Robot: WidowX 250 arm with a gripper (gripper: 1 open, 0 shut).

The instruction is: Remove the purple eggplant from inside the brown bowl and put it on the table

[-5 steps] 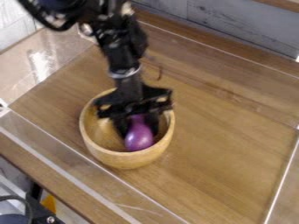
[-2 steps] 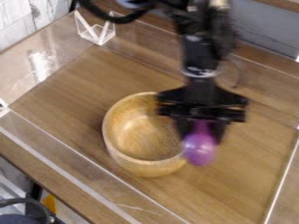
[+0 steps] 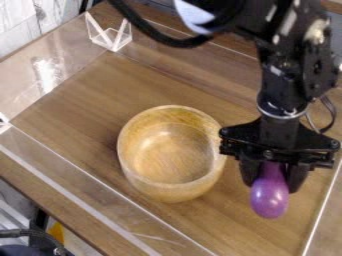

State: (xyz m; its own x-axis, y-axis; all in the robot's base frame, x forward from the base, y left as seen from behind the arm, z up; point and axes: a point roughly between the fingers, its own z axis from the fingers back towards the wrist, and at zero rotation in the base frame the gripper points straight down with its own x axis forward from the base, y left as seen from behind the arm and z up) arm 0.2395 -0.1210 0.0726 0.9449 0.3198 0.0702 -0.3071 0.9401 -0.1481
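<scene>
The purple eggplant hangs from my gripper, whose black fingers are shut on its upper part. It is to the right of the brown bowl, outside the rim and low over the table. Whether the eggplant touches the wood I cannot tell. The bowl stands empty at the middle of the table, light-brown with thick walls. My black arm comes down from the top right.
Clear plastic walls run along the table's edges, with one edge close to the right of the gripper. A small clear triangular stand sits at the back left corner.
My gripper lifted the eggplant out of the bowl and carried it to the right, past the rim, lower over the table. The bowl is now empty.
</scene>
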